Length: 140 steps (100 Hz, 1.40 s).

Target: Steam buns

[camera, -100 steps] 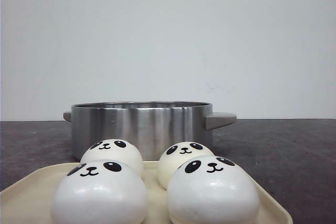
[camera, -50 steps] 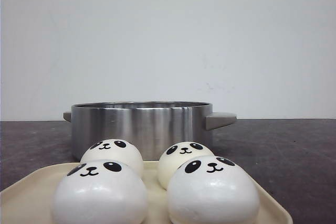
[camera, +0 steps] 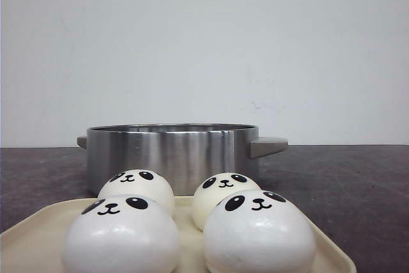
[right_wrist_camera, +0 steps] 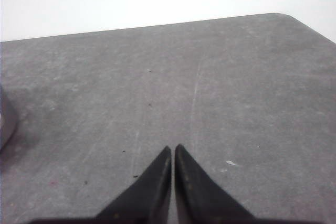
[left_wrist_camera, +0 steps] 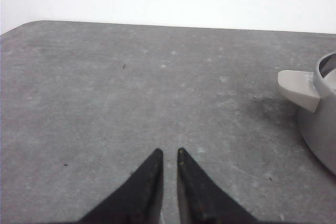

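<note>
Both grippers are pinched nearly shut and hold nothing; the left gripper [left_wrist_camera: 169,153] hangs over bare table [left_wrist_camera: 105,103] beside the pot [left_wrist_camera: 323,124], and the right gripper [right_wrist_camera: 172,149] hangs over bare table too; four buns [camera: 121,234] sit close together on a tray [camera: 25,241] in front of the pot; I think a squeeze could squash a soft bun; its shiny skin could slip out; a reaching arm could bump the bun beside it.

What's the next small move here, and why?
Probably open the left gripper and bring it toward a bun on the tray. All four buns sit there, none in the pot, and both the left and right gripper hold nothing over bare table.
</note>
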### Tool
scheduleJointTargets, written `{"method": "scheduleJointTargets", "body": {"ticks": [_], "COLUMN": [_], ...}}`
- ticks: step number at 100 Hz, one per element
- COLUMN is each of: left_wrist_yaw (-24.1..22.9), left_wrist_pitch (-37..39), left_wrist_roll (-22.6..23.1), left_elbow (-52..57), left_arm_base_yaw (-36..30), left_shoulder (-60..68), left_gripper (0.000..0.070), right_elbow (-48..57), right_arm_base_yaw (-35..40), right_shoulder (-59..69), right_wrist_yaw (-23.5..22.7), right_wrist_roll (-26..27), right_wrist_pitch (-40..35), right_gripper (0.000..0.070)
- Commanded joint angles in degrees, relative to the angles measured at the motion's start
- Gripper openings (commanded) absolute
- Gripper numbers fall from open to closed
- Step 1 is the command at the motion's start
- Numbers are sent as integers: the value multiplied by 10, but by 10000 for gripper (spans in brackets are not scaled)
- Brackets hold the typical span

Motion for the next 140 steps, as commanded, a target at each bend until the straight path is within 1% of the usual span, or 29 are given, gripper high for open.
{"method": "scheduleJointTargets", "body": {"ticks": [1, 22, 33, 44, 54, 59, 66, 70, 75, 80, 85, 93, 100, 104, 108, 113, 120, 128, 133, 140], "left_wrist_yaw": [-2, -7, -6, -3, -3, 5, 30, 36, 40, 44, 54, 92, 137, 171, 202, 224, 216, 193, 191, 191], "left_wrist_pitch": [-3, -3, -2, -2, -2, -2, -2, -3, -3, -3, -3, -4, -3, -3, -5, -19, -59, -111, -141, -179], "left_wrist_roll": [8, 14, 10, 10, 9, -19, -91, -130, -169, -196, -226, -249, -251, -257, -266, -265, -254, -234, -201, -151], "left_elbow": [-10, -10, -10, -10, -10, -10, -10, -10, -8, -4, 1, 9, 16, 23, 33, 61, 120, 205, 263, 341], "left_arm_base_yaw": [0, 0, -28, -53, -56, -56, -57, -57, -57, -57, -57, -57, -57, -57, -57, -58, -63, -63, -63, -63], "left_shoulder": [0, 0, 0, 0, 0, 0, 0, 0, 0, 0, 0, 0, 0, 0, 0, 1, 10, 40, 71, 120], "left_gripper": [0, 0, 0, 0, 0, 0, 0, 0, 0, 0, 0, 0, 0, 0, 4, 10, 10, 10, 10, 10], "right_elbow": [-2, -2, -2, -1, -1, -1, -1, -1, -1, -1, -1, -1, -1, 1, 8, 25, 70, 147, 203, 284], "right_arm_base_yaw": [-1, -1, 0, 0, 0, 0, 0, 0, 0, 0, 0, 0, 0, 0, 0, 0, 0, 0, 0, 0], "right_shoulder": [0, 0, 0, 0, 0, 0, 0, 0, 0, 0, 0, 0, 0, 0, 0, 0, 0, 9, 26, 66], "right_wrist_yaw": [2, -4, -5, -5, -4, -4, -4, -4, -4, -4, -6, -28, -57, -86, -120, -161, -198, -203, -207, -230], "right_wrist_roll": [-5, 0, 45, 79, 90, 90, 90, 90, 91, 97, 116, 144, 154, 169, 194, 223, 238, 227, 207, 171], "right_wrist_pitch": [7, 8, 8, 8, 8, 8, 9, 12, 21, 34, 47, 68, 91, 110, 130, 157, 174, 148, 117, 63], "right_gripper": [5, 5, 4, 5, 4, 4, 5, 5, 5, 4, 5, 5, 4, 5, 4, 4, 4, 4, 4, 4]}}
